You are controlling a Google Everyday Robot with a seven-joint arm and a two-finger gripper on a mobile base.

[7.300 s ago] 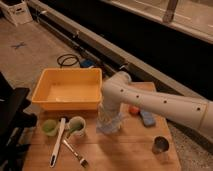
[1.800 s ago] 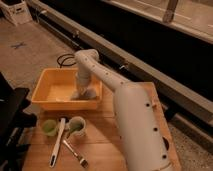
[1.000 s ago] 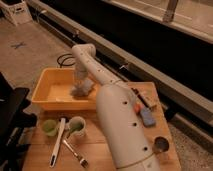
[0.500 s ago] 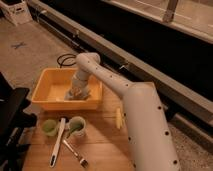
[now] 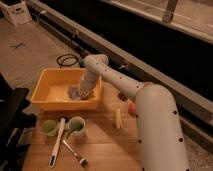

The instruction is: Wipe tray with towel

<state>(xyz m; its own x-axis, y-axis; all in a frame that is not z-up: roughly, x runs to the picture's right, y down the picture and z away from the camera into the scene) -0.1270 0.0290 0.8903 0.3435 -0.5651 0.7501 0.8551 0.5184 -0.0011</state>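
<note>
**Here: tray, towel and arm on the counter**

Item one, the tray (image 5: 47,89): a yellow-orange tub with raised walls, standing on the far left part of the wooden counter (image 5: 107,145).

Item two, the towel (image 5: 76,92): a pale grey-blue crumpled cloth in the tray, towards its right side.

Item three, the gripper (image 5: 84,93): reaching down into the tray at the end of the white arm (image 5: 120,82), its fingers drawn together on the towel and holding it above the tray floor. The arm bends over the tray's right wall; its thick white body fills the right foreground.

Item four, near edge of the counter, in front of the tray: a green cup (image 5: 49,128), a second pale green cup (image 5: 76,126), a long white-handled utensil (image 5: 57,144) lying between them, and a fork (image 5: 76,154) just right of it.

Item five, a small yellow object (image 5: 118,118) lying on the counter beside the arm.

Item six, a coiled black cable (image 5: 66,60) on the floor behind the tray.
</note>
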